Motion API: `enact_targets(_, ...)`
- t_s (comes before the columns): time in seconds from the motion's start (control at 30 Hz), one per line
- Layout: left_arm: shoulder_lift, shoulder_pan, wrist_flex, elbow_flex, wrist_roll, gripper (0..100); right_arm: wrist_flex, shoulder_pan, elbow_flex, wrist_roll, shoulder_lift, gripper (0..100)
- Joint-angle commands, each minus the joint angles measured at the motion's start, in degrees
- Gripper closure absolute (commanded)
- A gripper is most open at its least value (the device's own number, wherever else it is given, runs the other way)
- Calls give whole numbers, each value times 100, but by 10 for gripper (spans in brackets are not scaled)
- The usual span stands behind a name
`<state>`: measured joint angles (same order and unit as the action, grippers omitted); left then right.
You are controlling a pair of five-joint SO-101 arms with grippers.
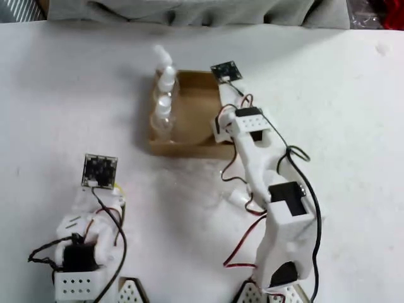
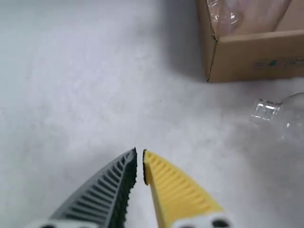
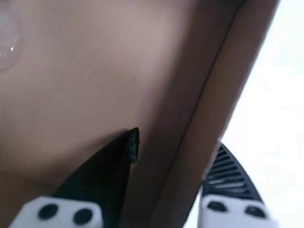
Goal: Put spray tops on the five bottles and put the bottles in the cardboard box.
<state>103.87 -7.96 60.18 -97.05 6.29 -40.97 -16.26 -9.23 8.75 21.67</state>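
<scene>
White tabletop (image 1: 63, 95) holds a brown cardboard box (image 1: 189, 150); the spread right gripper (image 3: 177, 142) straddles its right wall. Near left, the left gripper (image 2: 140, 159) is pressed together.

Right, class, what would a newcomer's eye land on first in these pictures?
Most likely the cardboard box at the far middle of the table, with a row of clear bottles wearing spray tops along its left wall. Next, the right tool sits over the box's right wall, while one uncapped bottle lies on the table just outside the box, ahead of the shut left tool.
</scene>
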Motion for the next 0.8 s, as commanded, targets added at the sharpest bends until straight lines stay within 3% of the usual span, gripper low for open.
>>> enact_targets(0.0, 4, -22, 26, 0, 44, 977, -154, -347, 229, 9, -22, 840)
enact_targets(0.37, 4, -22, 0, 0, 44, 977, -558, -330, 325, 9, -198, 835)
enact_targets(0.77, 13, -22, -9, 0, 44, 977, -2193, -295, 545, 9, -2053, 835)
